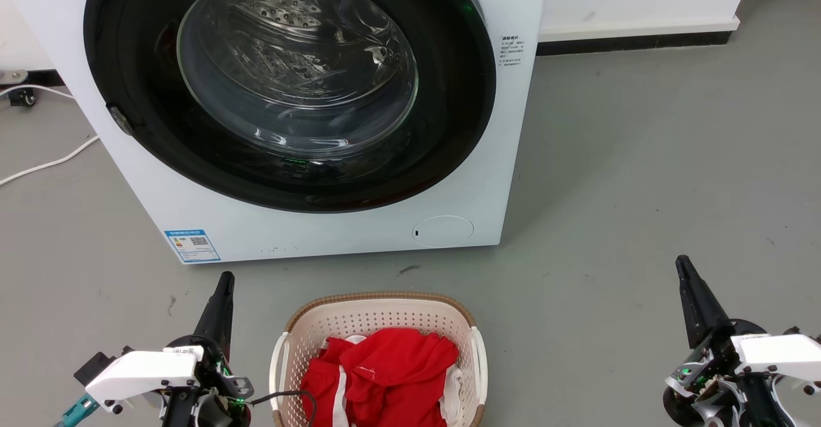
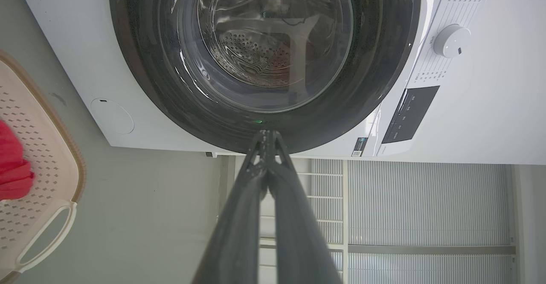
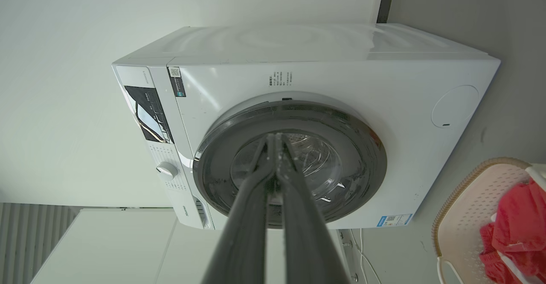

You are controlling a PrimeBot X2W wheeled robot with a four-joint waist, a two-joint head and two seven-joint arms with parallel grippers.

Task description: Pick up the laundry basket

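The left gripper [image 1: 226,279] has its two dark fingers pressed together down to the tips, with nothing between them; the left wrist view shows the same closed pair [image 2: 266,135] pointing at the lower rim of the washer's door [image 2: 264,41]. The right gripper [image 1: 681,263] is closed in the same way and holds nothing; in its own wrist view the tips [image 3: 275,137] meet in front of the door glass.

Both grippers are held well above the grey floor [image 1: 641,190], fingers aimed toward the washer [image 1: 308,238]; the left one is just beside the basket [image 1: 378,299] without touching it, and the right one is well apart from it, off to the right.

The basket stands upright on the floor between the two grippers, near the washer's front but apart from it; a white handle [image 1: 479,363] shows on its right side and another on its left. Red clothes [image 1: 385,369] with some white cloth lie heaped inside. A thin black cable [image 1: 292,393] runs from the left wrist across the basket's left rim.

The washer's door is closed; a blue sticker [image 1: 192,245] and a round cover [image 1: 442,230] sit low on its front. A white cord [image 1: 45,165] lies on the floor to its left.
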